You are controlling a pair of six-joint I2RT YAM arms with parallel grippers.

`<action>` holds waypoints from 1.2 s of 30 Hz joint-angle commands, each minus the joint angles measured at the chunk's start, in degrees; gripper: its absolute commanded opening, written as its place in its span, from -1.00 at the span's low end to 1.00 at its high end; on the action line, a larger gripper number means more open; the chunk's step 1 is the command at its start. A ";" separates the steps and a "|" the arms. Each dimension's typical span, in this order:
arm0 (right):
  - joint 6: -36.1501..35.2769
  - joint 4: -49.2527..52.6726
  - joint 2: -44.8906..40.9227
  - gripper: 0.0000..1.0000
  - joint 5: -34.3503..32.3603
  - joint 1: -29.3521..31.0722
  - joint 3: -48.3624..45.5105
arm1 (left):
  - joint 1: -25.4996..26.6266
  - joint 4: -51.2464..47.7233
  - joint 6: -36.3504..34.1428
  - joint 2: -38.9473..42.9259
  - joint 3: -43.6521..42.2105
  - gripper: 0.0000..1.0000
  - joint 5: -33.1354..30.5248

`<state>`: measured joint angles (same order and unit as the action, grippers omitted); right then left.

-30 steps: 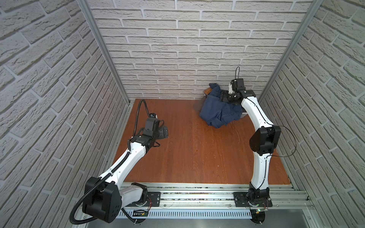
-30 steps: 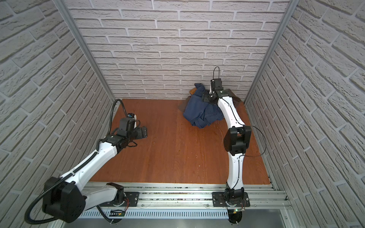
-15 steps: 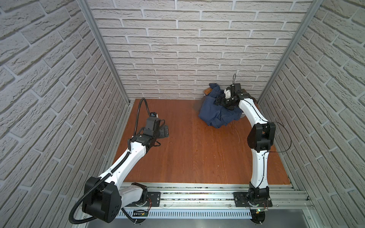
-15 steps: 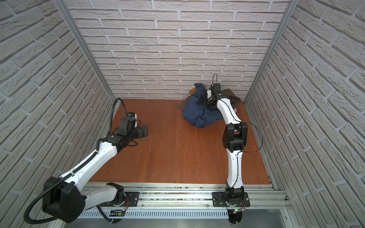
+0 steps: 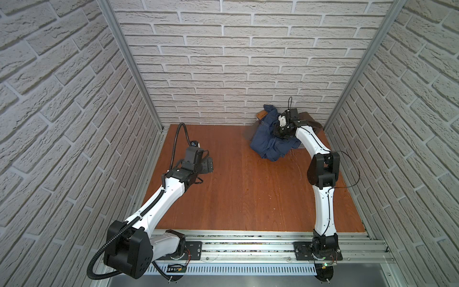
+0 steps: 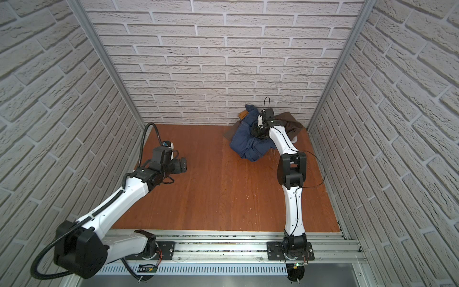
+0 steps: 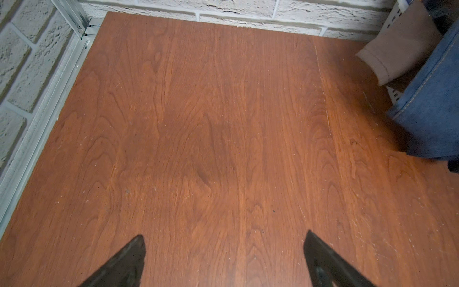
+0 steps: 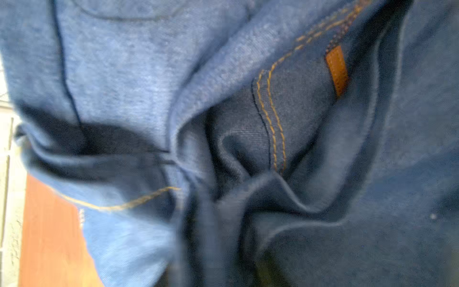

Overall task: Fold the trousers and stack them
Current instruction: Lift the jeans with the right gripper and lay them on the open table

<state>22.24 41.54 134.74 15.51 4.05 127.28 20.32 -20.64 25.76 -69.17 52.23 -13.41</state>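
Jeans (image 5: 269,146): crumpled heap at table's (image 5: 248,188) far right corner.
My right gripper (image 5: 280,131): buried in that heap; I cannot tell its jaw width.
My left gripper (image 7: 224,248): fingers spread wide, empty, above table's left side.

Left arm (image 5: 161,198) bent low, left pincer (image 7: 224,244) spread wide; right arm (image 5: 323,198) stretched far, right pincer (image 5: 279,131) (tips hidden).
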 commanded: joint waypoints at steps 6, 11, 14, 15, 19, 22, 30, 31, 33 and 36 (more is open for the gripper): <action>1.34 -2.07 -10.76 -0.89 2.27 0.85 1.04 | 0.50 -1.25 0.37 3.63 1.08 0.96 -1.53; 2.50 -3.06 -18.82 -0.89 3.45 0.96 3.39 | 0.53 -3.02 0.39 6.87 1.04 0.96 -2.00; 3.26 -3.07 -23.99 -0.89 4.12 1.29 6.05 | 0.58 -3.75 0.56 9.34 0.39 0.96 -2.15; 3.56 -3.44 -25.61 -0.89 4.39 1.50 6.47 | 0.55 -4.03 0.73 10.18 0.18 0.96 -2.24; 4.04 -5.23 -32.34 -0.89 5.52 3.25 7.61 | 0.60 -5.60 1.60 13.71 -1.08 0.96 -2.34; 3.67 -4.38 -35.06 -0.89 6.42 5.17 10.36 | 0.60 -6.79 2.40 16.72 -2.11 0.96 -2.40; -0.93 3.12 -38.26 -0.88 7.12 12.89 13.86 | 0.64 -10.04 5.08 23.61 -3.17 0.96 -2.41; -1.88 3.89 -39.00 -0.88 6.54 14.30 12.03 | 0.60 -10.41 5.47 24.50 -3.14 0.96 -2.46; -3.23 3.08 -41.32 -0.88 5.57 17.02 5.57 | 0.64 -11.31 6.20 26.28 -3.02 0.96 -2.50; -5.52 0.06 -45.42 -0.89 4.69 21.52 -6.57 | 0.69 -13.10 7.23 29.05 -2.77 0.96 -2.72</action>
<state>20.88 44.97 91.68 21.37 22.06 129.10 20.71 -31.88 31.14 -42.81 49.84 -15.18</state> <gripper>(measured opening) 0.122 0.982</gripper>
